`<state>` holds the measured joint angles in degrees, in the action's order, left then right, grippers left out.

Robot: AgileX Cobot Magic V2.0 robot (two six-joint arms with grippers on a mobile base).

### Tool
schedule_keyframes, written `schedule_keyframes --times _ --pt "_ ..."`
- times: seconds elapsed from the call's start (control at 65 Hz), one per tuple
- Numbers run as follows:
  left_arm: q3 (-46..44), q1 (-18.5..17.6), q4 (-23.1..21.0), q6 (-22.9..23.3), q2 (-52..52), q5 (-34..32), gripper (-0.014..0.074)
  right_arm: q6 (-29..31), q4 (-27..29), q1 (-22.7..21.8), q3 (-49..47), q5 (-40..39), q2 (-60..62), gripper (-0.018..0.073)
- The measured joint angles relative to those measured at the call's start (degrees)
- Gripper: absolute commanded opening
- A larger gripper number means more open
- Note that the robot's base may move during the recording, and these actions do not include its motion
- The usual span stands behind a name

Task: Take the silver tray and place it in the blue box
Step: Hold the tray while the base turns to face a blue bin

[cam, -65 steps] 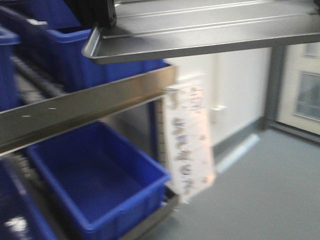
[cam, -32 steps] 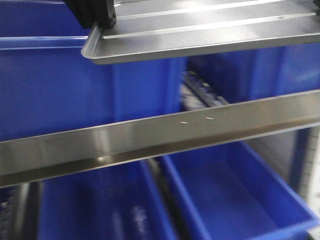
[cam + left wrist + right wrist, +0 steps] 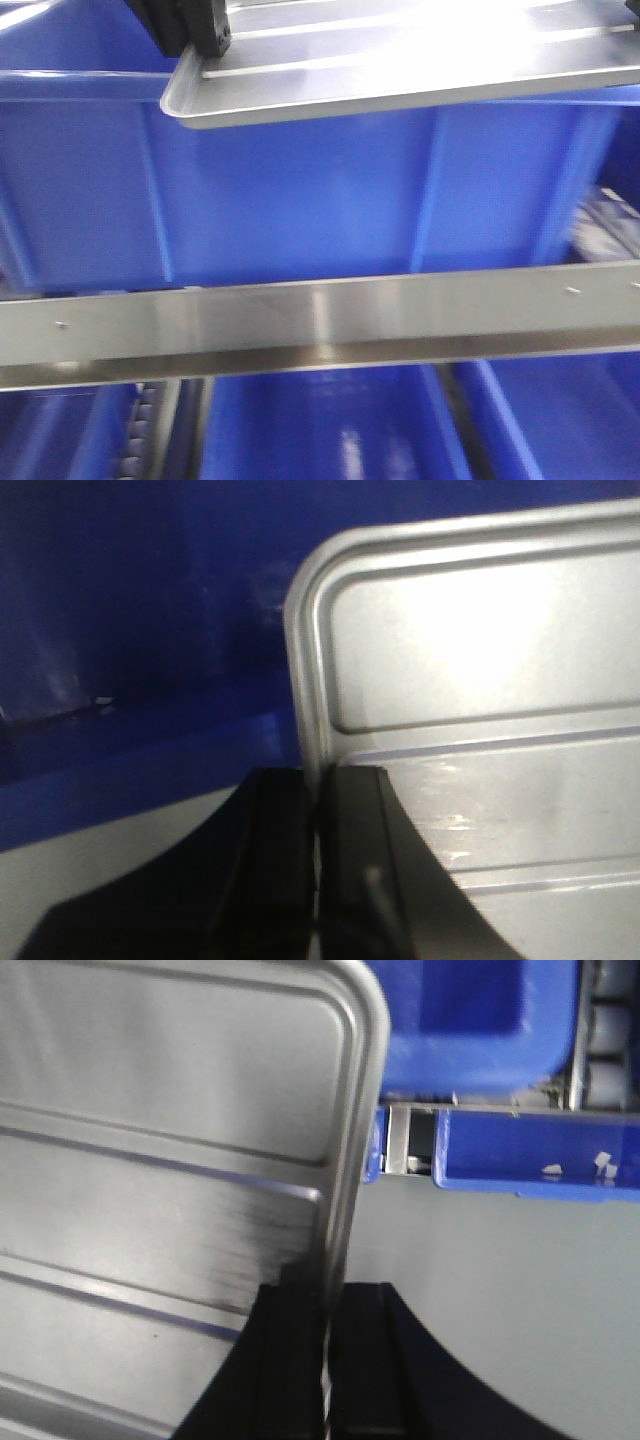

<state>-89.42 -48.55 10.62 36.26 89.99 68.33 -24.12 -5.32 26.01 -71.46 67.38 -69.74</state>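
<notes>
I hold the shiny silver rectangular metal tray [image 3: 400, 70] in the air with both arms. The left gripper [image 3: 318, 780] has its black fingers pinched on the tray's left rim, near a rounded corner. The right gripper [image 3: 327, 1295] pinches the opposite rim the same way. The tray sits roughly level at the top rim of the large bright-blue ribbed plastic crate [image 3: 300, 190], on its near side. I cannot tell whether it overhangs the interior. A brushed-steel shelf rail [image 3: 320, 320] runs below the crate.

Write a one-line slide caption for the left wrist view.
Left end effector grips the rim of the silver tray, blue box beyond.
</notes>
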Motion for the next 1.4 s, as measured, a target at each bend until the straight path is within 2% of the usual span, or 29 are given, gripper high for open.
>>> schedule_keyframes --times 1.4 --pt "0.00 0.00 -0.31 0.00 0.00 0.24 -0.0098 0.00 0.00 0.00 0.00 0.34 0.00 0.0057"
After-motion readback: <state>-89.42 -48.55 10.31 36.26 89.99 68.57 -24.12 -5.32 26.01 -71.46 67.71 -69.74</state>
